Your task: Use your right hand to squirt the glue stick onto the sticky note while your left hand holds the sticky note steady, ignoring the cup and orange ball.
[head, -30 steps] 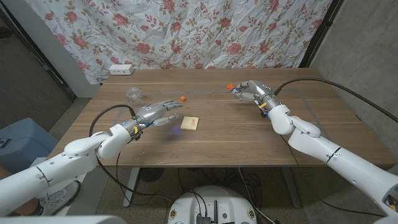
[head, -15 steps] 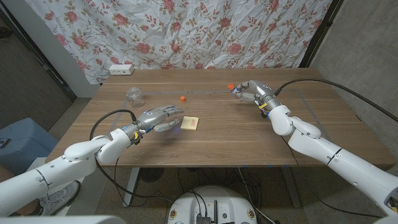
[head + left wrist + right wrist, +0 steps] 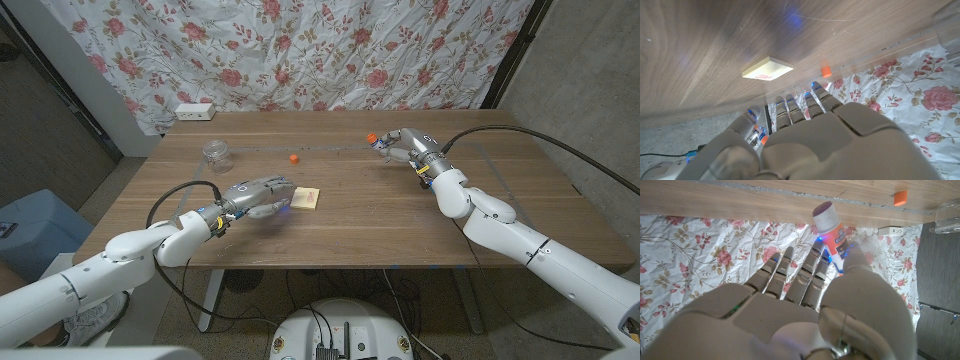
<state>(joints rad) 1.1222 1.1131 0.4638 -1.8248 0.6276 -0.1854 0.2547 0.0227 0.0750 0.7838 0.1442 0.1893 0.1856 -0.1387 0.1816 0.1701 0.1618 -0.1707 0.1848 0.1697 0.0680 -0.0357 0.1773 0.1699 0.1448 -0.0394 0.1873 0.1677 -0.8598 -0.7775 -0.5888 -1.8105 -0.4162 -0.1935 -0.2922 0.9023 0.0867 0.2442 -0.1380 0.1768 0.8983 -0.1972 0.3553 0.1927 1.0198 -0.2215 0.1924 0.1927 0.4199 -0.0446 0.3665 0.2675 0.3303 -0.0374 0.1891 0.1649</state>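
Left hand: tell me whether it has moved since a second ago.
Yes. The left hand has moved toward the sticky note, closing the gap.

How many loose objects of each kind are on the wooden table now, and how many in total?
Sticky note pad: 1
Clear cup: 1
Small orange object: 1
White power strip at the far edge: 1
Total: 4

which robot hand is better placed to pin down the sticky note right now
Left. The left robot hand hovers right beside the sticky note, fingers apart and holding nothing. The right robot hand is far across the table, gripping the glue stick.
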